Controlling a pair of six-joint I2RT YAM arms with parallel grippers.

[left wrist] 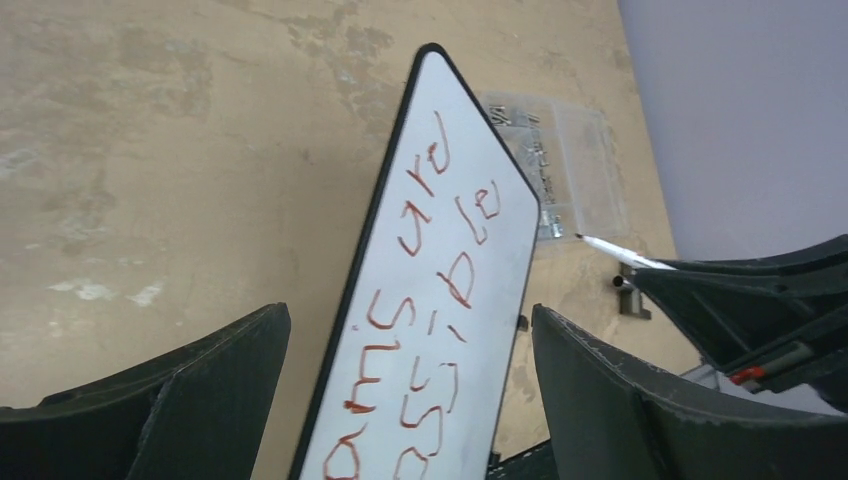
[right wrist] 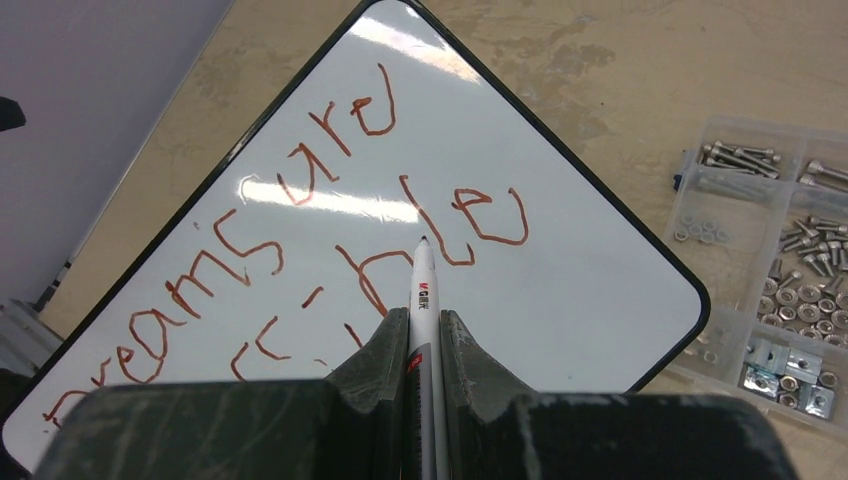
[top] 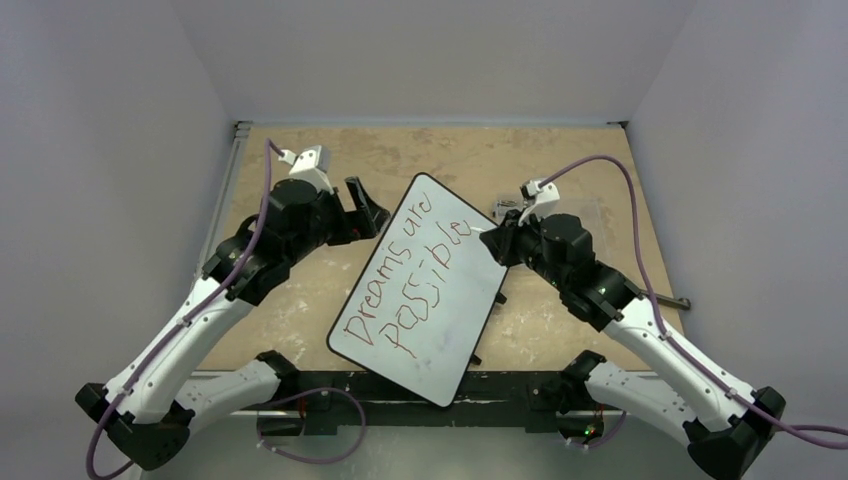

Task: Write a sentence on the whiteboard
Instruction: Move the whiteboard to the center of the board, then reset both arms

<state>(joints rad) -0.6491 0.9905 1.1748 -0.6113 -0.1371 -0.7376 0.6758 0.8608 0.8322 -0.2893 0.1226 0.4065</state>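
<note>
The whiteboard (top: pixel 440 315) lies tilted mid-table with "Dreams are Possible" written on it in red. It also shows in the left wrist view (left wrist: pixel 495 290) and the right wrist view (right wrist: pixel 570 300). My right gripper (top: pixel 497 243) (right wrist: pixel 424 318) is shut on a white marker (right wrist: pixel 423 280), also seen in the left wrist view (left wrist: pixel 620 252). The marker tip is over the board by the last letters of "Possible"; I cannot tell if it touches. My left gripper (top: pixel 368 212) (left wrist: pixel 410 315) is open and empty beside the board's far left edge.
A clear compartment box (top: pixel 510 207) (right wrist: pixel 770 290) (left wrist: pixel 570 170) of screws and nuts sits behind my right gripper. A small metal part (top: pixel 678 300) lies near the table's right edge. The board's near corner (top: pixel 440 398) overhangs the table's front edge.
</note>
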